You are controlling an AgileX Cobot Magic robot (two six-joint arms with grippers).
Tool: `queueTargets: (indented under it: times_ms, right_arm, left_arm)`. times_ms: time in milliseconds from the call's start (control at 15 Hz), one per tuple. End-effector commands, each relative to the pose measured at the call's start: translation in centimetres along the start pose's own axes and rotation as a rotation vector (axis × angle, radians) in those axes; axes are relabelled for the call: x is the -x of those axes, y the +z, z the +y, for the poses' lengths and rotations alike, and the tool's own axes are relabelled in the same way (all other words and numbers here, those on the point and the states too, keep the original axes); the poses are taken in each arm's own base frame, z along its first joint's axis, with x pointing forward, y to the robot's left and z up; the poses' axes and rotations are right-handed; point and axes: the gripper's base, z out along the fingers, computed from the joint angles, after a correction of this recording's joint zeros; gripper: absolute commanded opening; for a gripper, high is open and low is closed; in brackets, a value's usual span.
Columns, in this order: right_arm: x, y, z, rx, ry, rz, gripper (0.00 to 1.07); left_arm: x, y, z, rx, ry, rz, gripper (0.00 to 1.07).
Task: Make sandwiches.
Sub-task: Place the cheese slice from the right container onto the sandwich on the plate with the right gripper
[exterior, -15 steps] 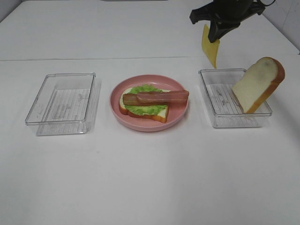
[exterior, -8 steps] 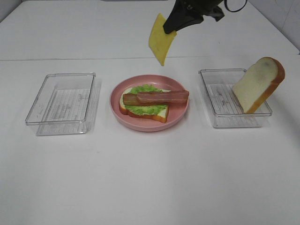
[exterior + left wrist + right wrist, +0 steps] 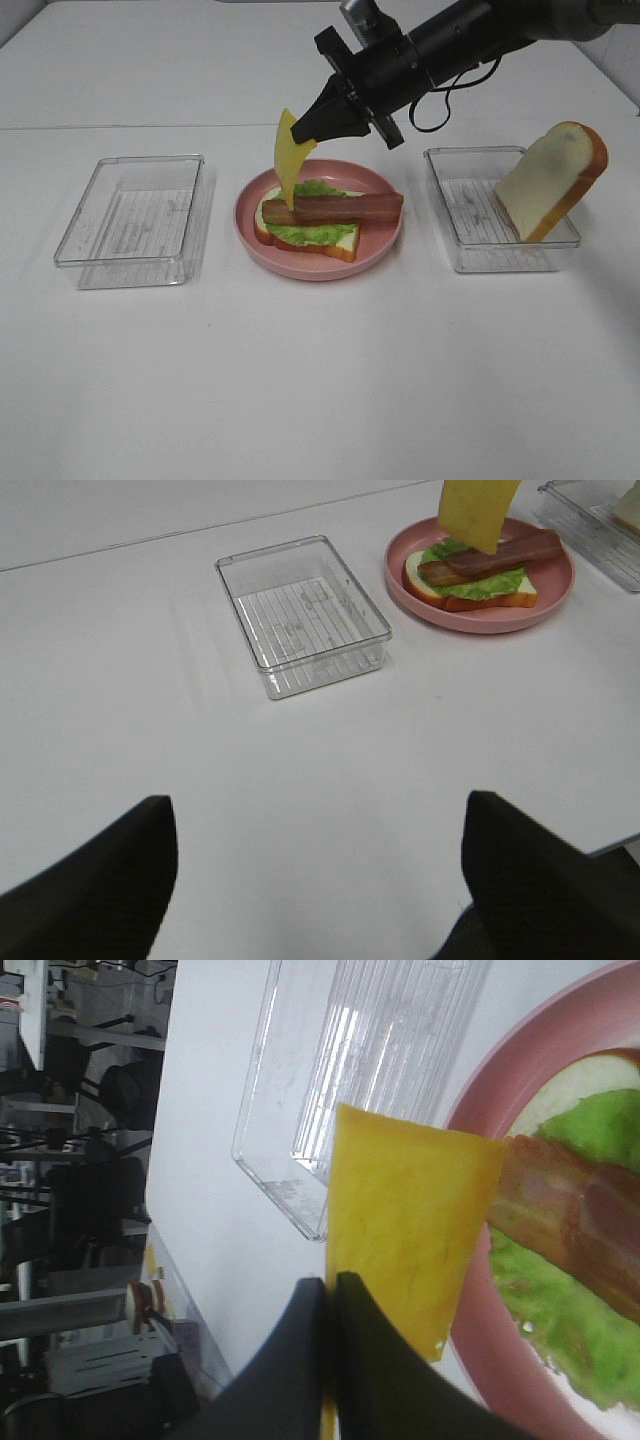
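Observation:
On the pink plate (image 3: 382,245) lies the open sandwich: a bread slice (image 3: 342,245), green lettuce (image 3: 312,232) and bacon strips (image 3: 340,208) on top. My right gripper (image 3: 320,124) reaches across the middle and is shut on the upper edge of a yellow cheese slice (image 3: 288,160). The slice hangs over the stack's left end with its lower tip at the bacon; the cheese (image 3: 400,1210) fills the middle of the right wrist view. A second bread slice (image 3: 553,180) leans in the right tray (image 3: 470,255). My left gripper (image 3: 315,880) is open and empty over bare table, with the plate (image 3: 500,618) far ahead of it.
An empty clear tray (image 3: 130,220) stands left of the plate, also in the left wrist view as the tray (image 3: 300,615). The right arm's dark body and cable (image 3: 450,50) stretch above the table between the plate and the right tray.
My right gripper carried the cheese from above the right tray leftward and down, and now holds it over the left side of the plate. Nothing else moved.

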Motion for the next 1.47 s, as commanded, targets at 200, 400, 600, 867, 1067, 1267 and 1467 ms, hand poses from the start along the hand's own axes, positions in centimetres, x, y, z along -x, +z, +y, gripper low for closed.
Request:
queueTargets:
  times_ms: [200, 400, 600, 867, 1067, 1267, 1467]
  right_arm:
    - [0.0, 1.6, -1.3, 0.155, 0.054, 0.016, 0.00]
    - [0.0, 2.6, -3.2, 0.134, 0.103, 0.030, 0.00]
    - [0.2, 2.6, -3.9, 0.054, 0.108, 0.004, 0.00]
    - [0.5, 1.9, -4.4, -0.126, 0.084, -0.004, 0.00]
    - [0.7, 0.7, -3.8, -0.237, 0.054, -0.029, 0.00]
    - [0.5, 0.7, -4.0, -0.258, 0.050, -0.007, 0.04]
    - [0.5, 0.7, -3.9, -0.252, 0.052, -0.008, 0.43]
  left_arm:
    - [-0.1, -0.2, -0.1, -0.002, -0.005, -0.032, 0.74]
    - [-0.1, -0.2, -0.1, -0.002, -0.005, -0.032, 0.74]
    - [-0.1, -0.2, -0.1, -0.002, -0.005, -0.032, 0.74]
    - [-0.1, -0.2, -0.1, -0.002, -0.005, -0.032, 0.74]
    - [-0.1, -0.2, -0.1, -0.002, -0.005, -0.032, 0.74]
    - [-0.1, -0.2, -0.1, -0.002, -0.005, -0.032, 0.74]
    - [-0.1, -0.2, -0.1, -0.002, -0.005, -0.032, 0.74]
